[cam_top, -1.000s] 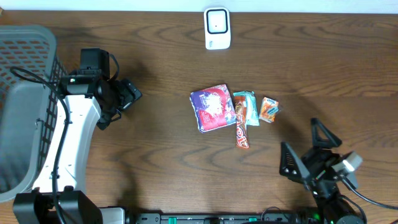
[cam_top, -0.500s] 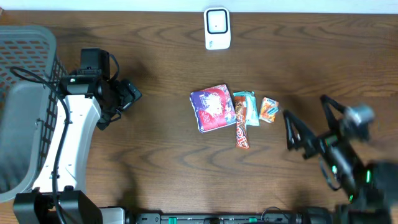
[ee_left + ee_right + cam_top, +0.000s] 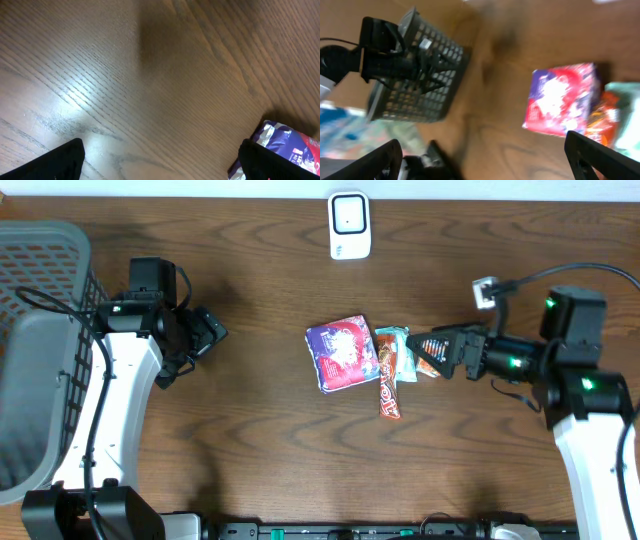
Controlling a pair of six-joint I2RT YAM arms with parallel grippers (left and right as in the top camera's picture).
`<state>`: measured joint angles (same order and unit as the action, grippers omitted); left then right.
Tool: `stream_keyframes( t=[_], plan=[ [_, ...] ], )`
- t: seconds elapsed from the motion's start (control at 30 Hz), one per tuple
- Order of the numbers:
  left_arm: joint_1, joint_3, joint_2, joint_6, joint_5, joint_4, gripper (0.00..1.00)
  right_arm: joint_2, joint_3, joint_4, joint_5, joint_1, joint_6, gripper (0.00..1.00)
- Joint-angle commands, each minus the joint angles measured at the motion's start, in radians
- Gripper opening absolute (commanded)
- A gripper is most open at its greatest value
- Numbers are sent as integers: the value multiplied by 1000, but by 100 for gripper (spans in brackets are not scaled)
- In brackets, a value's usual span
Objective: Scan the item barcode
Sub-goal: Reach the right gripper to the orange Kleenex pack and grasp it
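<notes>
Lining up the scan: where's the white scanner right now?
Overhead view: the white scanner sits top centre, clear of the purple packet below it.

ovhd: top-down, whole table point(image 3: 250, 440) | L wrist: close, low | R wrist: oblique | shared: purple pouch point(image 3: 560, 100)

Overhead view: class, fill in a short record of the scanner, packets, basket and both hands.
scanner: white, far table edge
packets: purple packet, teal packet, red bar, orange packet, clustered mid-table
basket: grey, left edge
left hand: open, empty, near basket
right hand: open, empty, by orange packet
</notes>
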<state>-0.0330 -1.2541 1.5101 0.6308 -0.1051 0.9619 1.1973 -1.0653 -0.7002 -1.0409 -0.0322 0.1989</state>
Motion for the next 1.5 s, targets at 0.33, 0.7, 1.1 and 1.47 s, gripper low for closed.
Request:
stream_keyframes(
  t=[0.33, 0.7, 1.1, 1.47],
  plan=[
    [-5, 0, -3, -6, 10, 2, 98, 51, -88, -370, 895, 85, 148, 64],
    [-5, 0, -3, -6, 10, 2, 98, 361, -249, -409, 937, 58, 80, 90],
    [-5, 0, -3, -6, 10, 2, 98, 589, -249, -184, 547, -77, 84, 71],
    [-5, 0, -3, -6, 10, 2, 98, 732, -248, -149, 534, -45, 74, 66]
  ],
)
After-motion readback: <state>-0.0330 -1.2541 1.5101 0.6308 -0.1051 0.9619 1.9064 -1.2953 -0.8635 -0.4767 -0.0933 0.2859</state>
